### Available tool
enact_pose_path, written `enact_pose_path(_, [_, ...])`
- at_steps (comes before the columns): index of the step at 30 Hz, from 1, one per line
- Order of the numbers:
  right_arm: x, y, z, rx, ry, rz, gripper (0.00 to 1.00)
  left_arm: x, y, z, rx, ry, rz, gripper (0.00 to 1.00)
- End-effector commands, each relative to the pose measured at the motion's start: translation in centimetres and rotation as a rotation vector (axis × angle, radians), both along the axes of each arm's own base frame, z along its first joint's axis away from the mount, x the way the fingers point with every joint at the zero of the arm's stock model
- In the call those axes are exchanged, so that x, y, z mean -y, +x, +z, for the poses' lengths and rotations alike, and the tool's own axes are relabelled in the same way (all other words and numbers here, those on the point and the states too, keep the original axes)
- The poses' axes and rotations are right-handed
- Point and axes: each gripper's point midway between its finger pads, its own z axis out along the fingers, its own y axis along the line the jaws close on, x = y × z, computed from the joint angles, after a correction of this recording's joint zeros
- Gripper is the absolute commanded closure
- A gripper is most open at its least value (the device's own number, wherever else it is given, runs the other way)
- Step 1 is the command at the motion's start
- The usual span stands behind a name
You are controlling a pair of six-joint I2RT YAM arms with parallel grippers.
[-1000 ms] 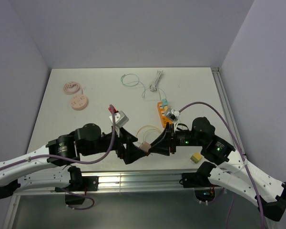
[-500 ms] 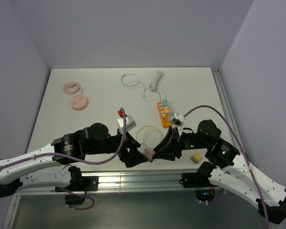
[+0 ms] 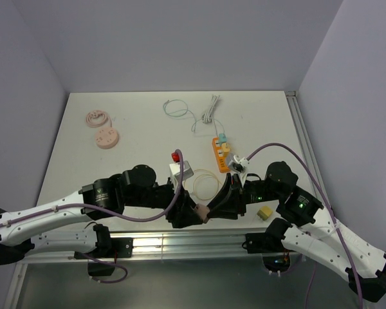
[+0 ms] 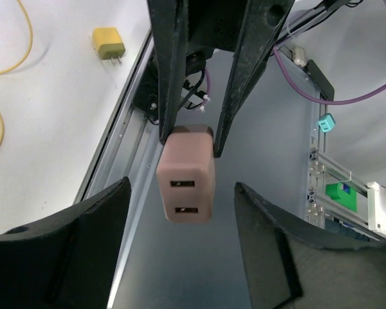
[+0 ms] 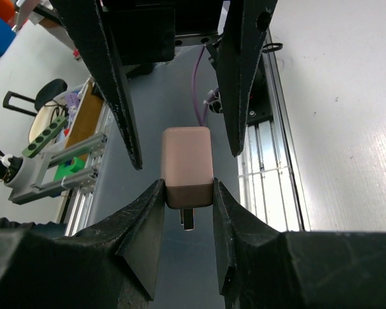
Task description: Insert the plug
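A pink plug block [image 3: 198,211] hangs between the two grippers at the table's near edge. My right gripper [image 5: 186,201] is shut on the pink plug [image 5: 186,164]; its prongs point back toward the right wrist. In the left wrist view the plug [image 4: 185,174] shows two USB slots facing that camera. My left gripper [image 4: 180,257] is open, its fingers [image 4: 58,257] spread wide on either side just short of the plug, not touching it. The orange power strip [image 3: 220,152] lies on the table behind the right arm.
A yellow plug [image 3: 264,212] lies by the right arm and also shows in the left wrist view [image 4: 107,44]. A yellow cable loop [image 3: 202,182] lies mid-table. Pink round parts [image 3: 106,137], a green wire [image 3: 175,108] and a white cable [image 3: 209,109] lie further back.
The left arm has swung right, and both grippers with the pink plug have shifted toward the near edge. The right gripper has kept its hold on the plug.
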Motion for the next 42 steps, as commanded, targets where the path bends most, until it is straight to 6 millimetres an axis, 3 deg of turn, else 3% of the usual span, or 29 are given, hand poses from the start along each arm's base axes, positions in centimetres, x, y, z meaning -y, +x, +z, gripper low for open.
enact_pose_path(1, [-0.2,-0.3,0.6,0.038,0.030,0.031,1.00,0.8,-0.4,3.1,0.019,-0.101,-0.046,0.32])
enact_pose_path(9, [-0.2,-0.3,0.4,0.037,0.031,0.034,1.00,1.6,-0.6,2.7,-0.009,-0.108,-0.074,0.42])
enact_pose_path(14, [-0.2,-0.4,0.6,0.042,0.037,0.041,1.00,1.7,-1.1,2.4,-0.022,-0.105,-0.111,0.68])
enact_pose_path(16, [-0.3,-0.3,0.6,0.042,0.035,0.032,1.00,1.6,-1.1,2.5,-0.024,-0.112,-0.115,0.95])
enact_pose_path(18, [-0.3,-0.1,0.5,0.043,0.030,0.025,1.00,1.4,-0.6,2.4,-0.027,-0.105,-0.096,1.00])
enact_pose_path(20, [-0.4,0.5,0.3,0.040,0.013,-0.011,0.91,1.2,0.0,2.3,-0.030,-0.100,-0.062,1.00])
enact_pose_path(21, [-0.3,0.7,0.0,0.032,-0.004,-0.027,0.69,1.0,0.3,2.0,-0.036,-0.086,-0.046,1.00])
enact_pose_path(22, [-0.3,1.2,0.2,0.041,-0.008,-0.059,0.55,0.9,0.8,1.8,-0.042,-0.076,-0.016,1.00])
enact_pose_path(24, [0.0,1.7,0.2,0.041,-0.023,-0.103,0.26,0.4,2.1,1.2,-0.053,-0.043,0.051,1.00])
enact_pose_path(27, [0.6,3.3,0.7,0.051,-0.028,-0.228,0.04,-0.4,4.8,0.4,-0.077,-0.006,0.177,1.00])
enact_pose_path(31, [1.6,5.8,0.5,0.016,-0.066,-0.412,0.00,-2.6,9.1,-1.0,-0.147,0.057,0.359,1.00])
enact_pose_path(35, [2.3,8.5,-0.9,-0.050,-0.124,-0.585,0.00,-6.1,14.7,-1.4,-0.189,0.105,0.589,1.00])
enact_pose_path(39, [2.9,10.6,-4.1,-0.121,-0.208,-0.717,0.00,-8.8,18.4,-1.3,-0.201,0.123,0.723,1.00])
enact_pose_path(42, [2.3,11.1,-5.7,-0.152,-0.208,-0.724,0.00,-11.7,21.5,-1.3,-0.198,0.142,0.848,1.00])
